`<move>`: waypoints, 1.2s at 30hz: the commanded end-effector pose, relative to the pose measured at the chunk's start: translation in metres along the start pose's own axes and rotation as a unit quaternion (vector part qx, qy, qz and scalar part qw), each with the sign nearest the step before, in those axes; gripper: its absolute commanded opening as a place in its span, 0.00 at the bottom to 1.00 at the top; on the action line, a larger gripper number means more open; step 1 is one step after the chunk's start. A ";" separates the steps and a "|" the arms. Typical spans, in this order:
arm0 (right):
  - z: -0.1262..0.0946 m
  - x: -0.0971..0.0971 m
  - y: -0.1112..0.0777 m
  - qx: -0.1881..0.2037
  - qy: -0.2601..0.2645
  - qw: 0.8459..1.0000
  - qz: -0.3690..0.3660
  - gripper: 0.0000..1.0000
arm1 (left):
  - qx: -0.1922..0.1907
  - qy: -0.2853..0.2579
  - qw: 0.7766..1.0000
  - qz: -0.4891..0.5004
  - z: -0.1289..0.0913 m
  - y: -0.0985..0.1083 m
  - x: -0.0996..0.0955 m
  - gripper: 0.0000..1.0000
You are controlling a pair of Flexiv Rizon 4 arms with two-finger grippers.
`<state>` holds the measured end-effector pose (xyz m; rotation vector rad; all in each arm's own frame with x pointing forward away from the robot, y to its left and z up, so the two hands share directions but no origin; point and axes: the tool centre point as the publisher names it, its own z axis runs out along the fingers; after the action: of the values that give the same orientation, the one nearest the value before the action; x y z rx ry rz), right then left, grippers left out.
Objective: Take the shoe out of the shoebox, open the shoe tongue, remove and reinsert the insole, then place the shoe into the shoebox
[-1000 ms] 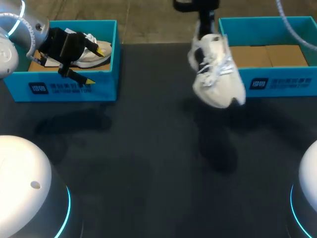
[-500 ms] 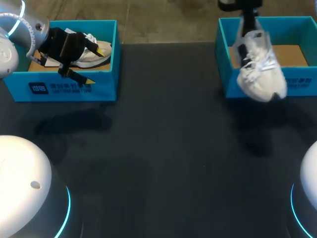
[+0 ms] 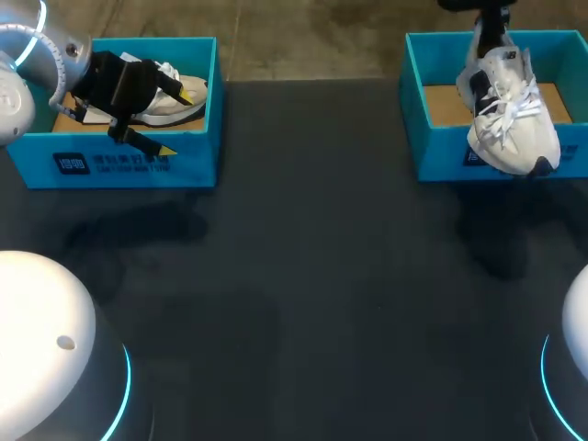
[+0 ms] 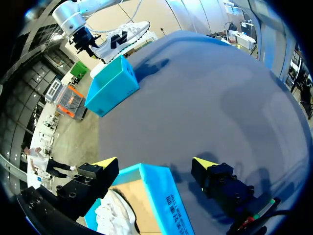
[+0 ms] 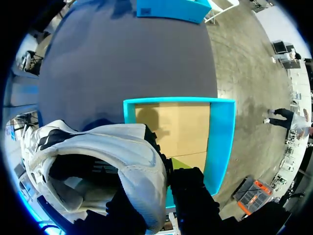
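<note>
In the head view my right arm comes in at the upper right of the frame. Its claw (image 3: 491, 29) is clenched on the heel of the white shoe (image 3: 511, 115). The shoe hangs toe-down over the front wall of the right shoebox (image 3: 439, 152), clear of the dark tabletop (image 3: 294, 276). At the upper left, my left claw (image 3: 175, 119) is spread open at the left shoebox (image 3: 119, 163), grasping nothing. A second shoe (image 3: 170, 103) lies inside that box.

In the left wrist view, my left claw (image 4: 154, 164) straddles the wall of the left shoebox (image 4: 168, 200). One finger is over the second shoe (image 4: 115, 215) inside and the other is outside above the tabletop (image 4: 210, 93). Far ahead, the white shoe (image 4: 122, 38) hangs over the right shoebox (image 4: 111, 85).

In the right wrist view, the right claw (image 5: 168, 169) pinches the white shoe (image 5: 132, 161) at the collar. One finger is outside the collar and the other is hidden inside. The shoe's opening faces me. Just ahead and below is the right shoebox (image 5: 221, 142), its brown cardboard floor bare. The left shoebox (image 5: 171, 7) sits well beyond, across the tabletop (image 5: 122, 54).
</note>
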<state>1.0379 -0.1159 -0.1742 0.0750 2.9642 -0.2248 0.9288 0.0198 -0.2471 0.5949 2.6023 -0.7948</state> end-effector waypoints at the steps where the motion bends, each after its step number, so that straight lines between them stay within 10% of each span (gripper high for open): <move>1: -0.002 -0.001 0.000 0.000 0.001 1.000 0.000 0.00 | -0.002 0.001 1.000 0.000 0.000 -0.001 0.000 1.00; 9: 0.005 -0.009 -0.013 0.006 0.001 1.000 -0.009 0.00 | -0.002 0.001 1.000 0.000 0.000 -0.001 0.000 1.00; 23: 0.036 -0.067 -0.130 0.031 0.003 0.999 0.013 0.00 | -0.002 0.001 1.000 0.000 0.000 -0.001 0.000 1.00; 36: 0.060 -0.075 -0.205 0.053 0.025 0.994 0.095 0.00 | -0.002 0.001 1.000 0.000 0.000 -0.001 0.000 1.00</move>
<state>1.1052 -0.3283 -0.1932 0.3616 2.9599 -0.3618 0.9287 0.0196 -0.2471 0.5952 2.6023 -0.7949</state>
